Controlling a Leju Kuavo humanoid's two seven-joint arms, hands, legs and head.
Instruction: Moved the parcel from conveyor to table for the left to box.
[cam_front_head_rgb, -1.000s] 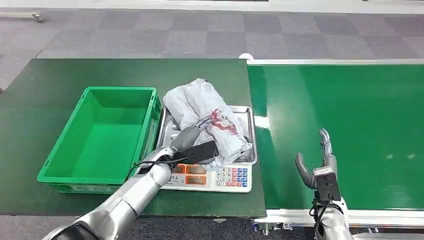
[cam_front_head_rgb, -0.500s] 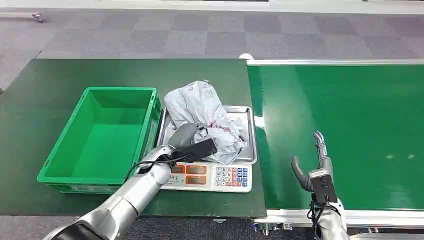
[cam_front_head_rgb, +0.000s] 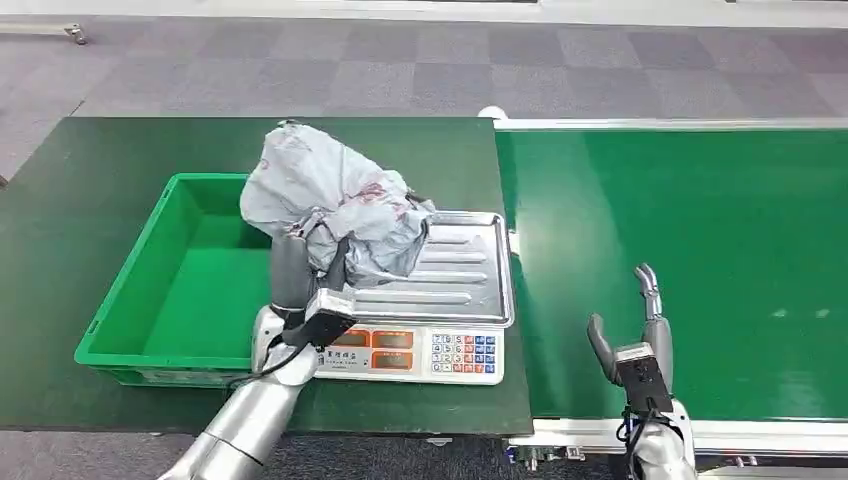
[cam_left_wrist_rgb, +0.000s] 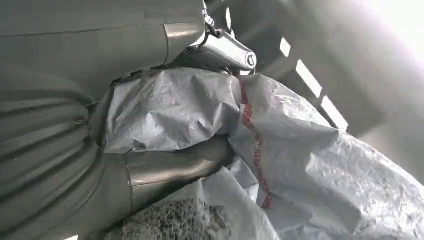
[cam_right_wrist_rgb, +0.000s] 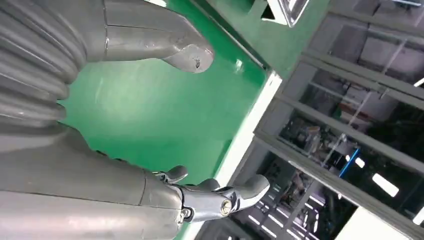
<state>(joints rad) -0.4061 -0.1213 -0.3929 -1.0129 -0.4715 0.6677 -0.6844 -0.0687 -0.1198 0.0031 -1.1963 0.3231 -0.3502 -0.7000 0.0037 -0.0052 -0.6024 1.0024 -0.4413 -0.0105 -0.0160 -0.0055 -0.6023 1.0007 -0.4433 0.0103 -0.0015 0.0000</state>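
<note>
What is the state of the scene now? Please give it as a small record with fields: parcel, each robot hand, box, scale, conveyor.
parcel: grey crumpled plastic parcel, lifted, over the box edge and the scale tray
left robot hand: left robot hand grips the parcel from below
right robot hand: right robot hand holds nothing, fingers apart, over the conveyor's near edge
box: green box on the dark table, nothing inside that shows
scale: scale beside the box, tray mostly bare
conveyor: green conveyor belt, no parcel on it

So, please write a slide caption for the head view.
Left hand lifts grey parcel off scale tray toward green crate.
</note>
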